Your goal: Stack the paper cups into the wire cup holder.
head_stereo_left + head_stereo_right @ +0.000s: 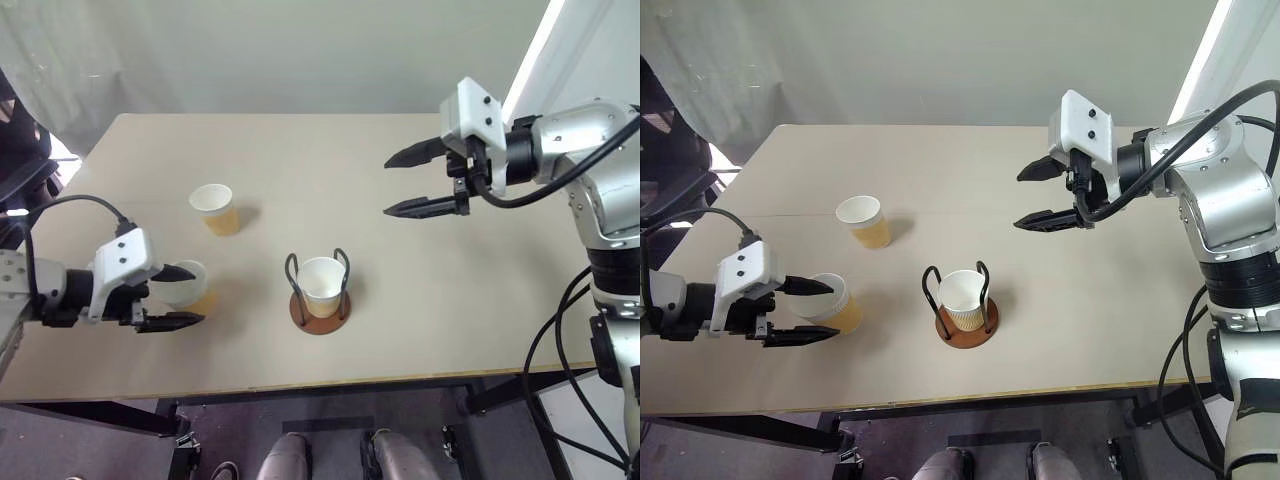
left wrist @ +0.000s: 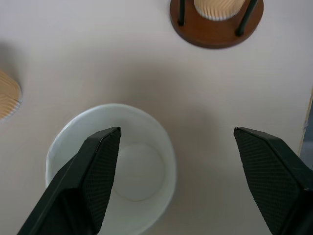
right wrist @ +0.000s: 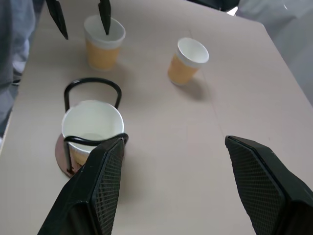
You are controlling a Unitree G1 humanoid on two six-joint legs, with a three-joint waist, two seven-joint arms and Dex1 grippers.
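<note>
One cup (image 1: 321, 286) already sits in the holder (image 1: 319, 303) near the middle of the desk (image 1: 420, 300), so we judge the second cup to be the step in hand. Our left end effector (image 1: 180, 297) is spread wide at the near cup (image 1: 186, 285), towards the desk's left front: one finger reaches over the rim into the mouth, the other hangs outside the wall on the near side. Nothing is pinched yet. The next move, as we read it, calls for closing on that wall, lifting clear, carrying the cup across to the holder and lowering it between the wire loops into the seated cup (a squeeze too hard could crush the paper).

Our right end effector (image 1: 418, 181) hangs above the desk's right side, spread and empty, well apart from the cups.

The third cup (image 1: 215, 208) stands further back on the left. All three stand upright, long axis vertical, mouths up, narrow ends down; the holder's loops rise straight too.
</note>
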